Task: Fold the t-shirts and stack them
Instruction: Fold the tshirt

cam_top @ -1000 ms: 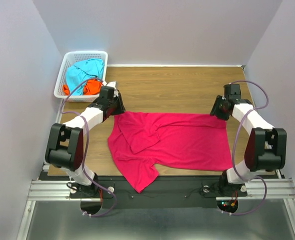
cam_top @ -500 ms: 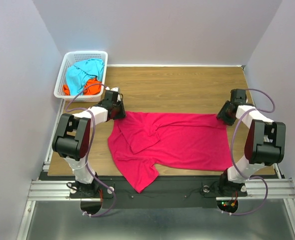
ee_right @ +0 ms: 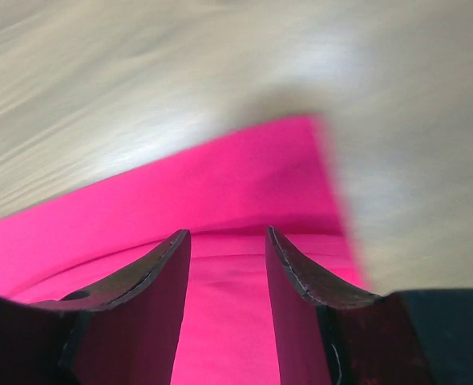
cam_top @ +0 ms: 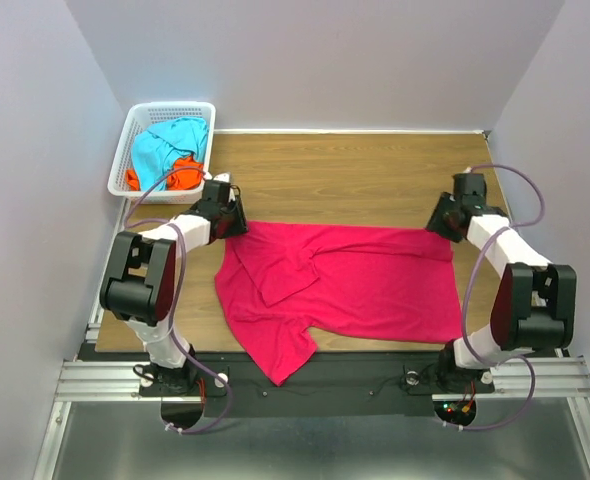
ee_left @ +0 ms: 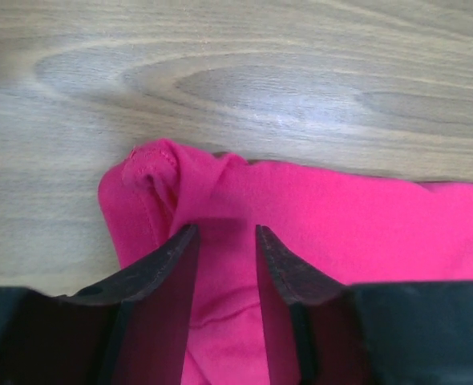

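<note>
Crimson t-shirt (cam_top: 365, 285) in place as before

Crimson-pink t-shirt (cam_top: 355, 280): spread flat (some creases) on table (cam_top: 375, 170), near edge, one sleeve overhanging. Turquoise t-shirt (cam_top: 165, 142), orange t-shirt (cam_top: 185, 178): crumpled in basket (cam_top: 170, 104).

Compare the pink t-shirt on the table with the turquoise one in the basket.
The pink t-shirt lies on the wooden table; the turquoise t-shirt sits in the white basket. The pink t-shirt is spread mostly flat, its near corner hanging past the table edge; the turquoise t-shirt is bunched up. The pink t-shirt lies alone; the turquoise t-shirt lies against an orange t-shirt. Both are plain cloth.
</note>
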Tool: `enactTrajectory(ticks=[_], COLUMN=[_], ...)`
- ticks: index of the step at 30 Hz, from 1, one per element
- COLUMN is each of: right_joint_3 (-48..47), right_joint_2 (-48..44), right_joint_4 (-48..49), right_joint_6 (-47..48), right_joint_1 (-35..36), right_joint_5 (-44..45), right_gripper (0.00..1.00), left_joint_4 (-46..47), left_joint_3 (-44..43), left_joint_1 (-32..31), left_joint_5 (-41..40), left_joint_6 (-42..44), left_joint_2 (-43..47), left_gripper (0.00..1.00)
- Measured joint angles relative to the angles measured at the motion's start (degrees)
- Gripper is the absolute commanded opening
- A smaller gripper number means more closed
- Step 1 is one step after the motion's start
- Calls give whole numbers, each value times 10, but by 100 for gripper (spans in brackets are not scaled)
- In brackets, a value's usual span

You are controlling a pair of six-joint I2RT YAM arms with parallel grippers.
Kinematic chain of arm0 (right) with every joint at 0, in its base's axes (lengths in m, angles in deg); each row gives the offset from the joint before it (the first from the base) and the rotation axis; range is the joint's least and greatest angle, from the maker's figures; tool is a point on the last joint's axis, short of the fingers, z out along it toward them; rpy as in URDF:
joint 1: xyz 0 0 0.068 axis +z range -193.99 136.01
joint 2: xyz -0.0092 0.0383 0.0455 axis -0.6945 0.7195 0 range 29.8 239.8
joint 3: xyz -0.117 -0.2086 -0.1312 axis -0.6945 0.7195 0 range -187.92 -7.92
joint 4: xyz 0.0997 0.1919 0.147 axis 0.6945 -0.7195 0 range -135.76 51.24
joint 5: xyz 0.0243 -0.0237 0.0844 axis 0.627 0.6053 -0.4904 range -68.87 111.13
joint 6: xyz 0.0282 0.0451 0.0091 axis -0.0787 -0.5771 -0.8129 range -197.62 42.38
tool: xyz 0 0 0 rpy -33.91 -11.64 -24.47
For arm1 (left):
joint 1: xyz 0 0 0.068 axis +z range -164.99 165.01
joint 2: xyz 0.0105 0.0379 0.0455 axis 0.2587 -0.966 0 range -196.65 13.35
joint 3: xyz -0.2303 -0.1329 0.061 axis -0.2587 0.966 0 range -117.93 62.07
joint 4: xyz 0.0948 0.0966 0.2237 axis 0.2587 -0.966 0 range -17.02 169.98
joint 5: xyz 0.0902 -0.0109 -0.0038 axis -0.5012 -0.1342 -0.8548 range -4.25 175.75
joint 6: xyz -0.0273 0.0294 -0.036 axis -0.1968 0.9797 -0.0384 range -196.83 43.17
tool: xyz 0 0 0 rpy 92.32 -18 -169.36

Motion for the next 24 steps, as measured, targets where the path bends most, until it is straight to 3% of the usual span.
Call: enactTrajectory(ticks=[7, 13, 23, 24], right_joint_3=[-50, -81, -115, -119], right_joint_2=[31, 101, 148, 154], right_joint_4=[4, 3, 2, 3], right_joint_6=[10, 14, 16, 16], right_joint_1=[129, 174, 224, 228], right_joint_5=[-15, -14, -14, -13], right_gripper=[48, 48, 48, 48], left_joint_4=[-14, -18, -29, -29], left_joint_3=[20, 63, 136, 150], left_joint_1=[-10, -35, -107, -107], left_joint_5=[-10, -5, -11, -17], left_joint_6=[14, 42, 66, 68], left_joint_2=[116, 239, 351, 367], left_gripper=[65, 65, 67, 78])
